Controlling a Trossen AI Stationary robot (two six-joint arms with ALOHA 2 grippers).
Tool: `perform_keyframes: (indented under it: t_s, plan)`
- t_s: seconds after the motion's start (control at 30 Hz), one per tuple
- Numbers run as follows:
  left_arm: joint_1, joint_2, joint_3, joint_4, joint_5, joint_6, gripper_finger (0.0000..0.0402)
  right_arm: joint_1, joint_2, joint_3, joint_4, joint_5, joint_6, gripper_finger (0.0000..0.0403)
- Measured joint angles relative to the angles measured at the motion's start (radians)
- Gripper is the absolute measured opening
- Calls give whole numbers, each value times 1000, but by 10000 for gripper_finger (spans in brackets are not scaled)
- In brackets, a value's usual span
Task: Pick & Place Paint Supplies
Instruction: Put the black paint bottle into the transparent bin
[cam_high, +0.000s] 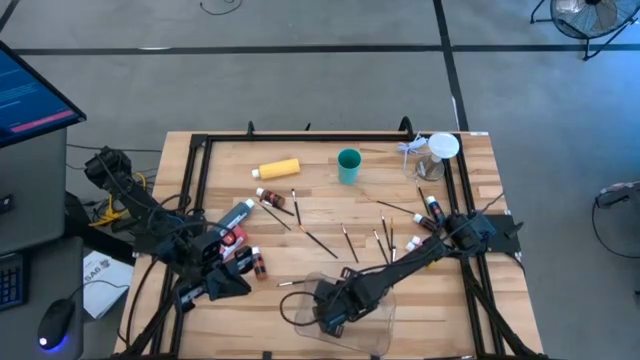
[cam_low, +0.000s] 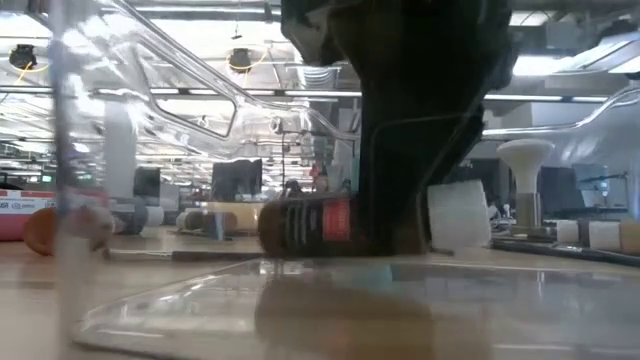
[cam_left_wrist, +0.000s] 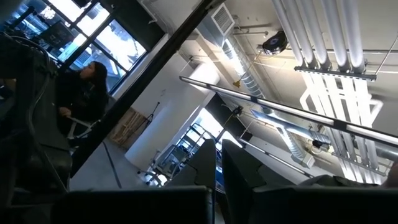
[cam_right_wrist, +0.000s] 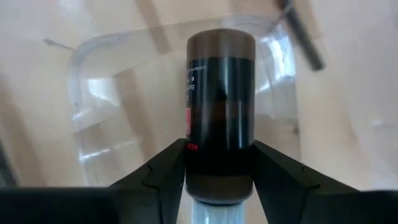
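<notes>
The right pincer (cam_right_wrist: 217, 171) grips a brown paint bottle (cam_right_wrist: 219, 112) over the clear tray (cam_high: 385, 318) at the desk's near edge, positioned for deposit. The left pincer (cam_high: 222, 285) waits shut.

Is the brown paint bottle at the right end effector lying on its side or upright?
On its side. The brown paint bottle lies flat between the right end effector's fingers, over the clear tray.
</notes>
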Motion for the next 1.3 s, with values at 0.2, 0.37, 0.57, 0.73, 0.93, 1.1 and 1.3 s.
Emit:
perform_keyframes:
  t_s: [0.2, 0.37, 0.57, 0.73, 0.93, 1.1, 1.3]
  plan:
    - [-1, 0, 0, 0, 0, 1, 2, 0, -1, 0, 5, 0, 11, 214]
    - [-1, 0, 0, 0, 0, 1, 2, -7, 0, 33, -18, 1, 9, 234]
    - [-1, 0, 0, 0, 1, 1, 2, -23, 0, 111, -69, 57, -2, 224]
    - [-1, 0, 0, 0, 1, -1, 2, -39, 0, 184, -150, 89, -2, 191]
    - [-12, -1, 0, 0, 1, -1, 2, -34, -1, 230, -164, 15, -9, 103]
    - [-28, -1, 0, 0, 0, 10, 2, 9, 10, 224, -175, -1, -6, 10]
    - [-43, 5, 0, -1, -22, 21, 2, 18, 39, 226, -164, -2, 14, 7]
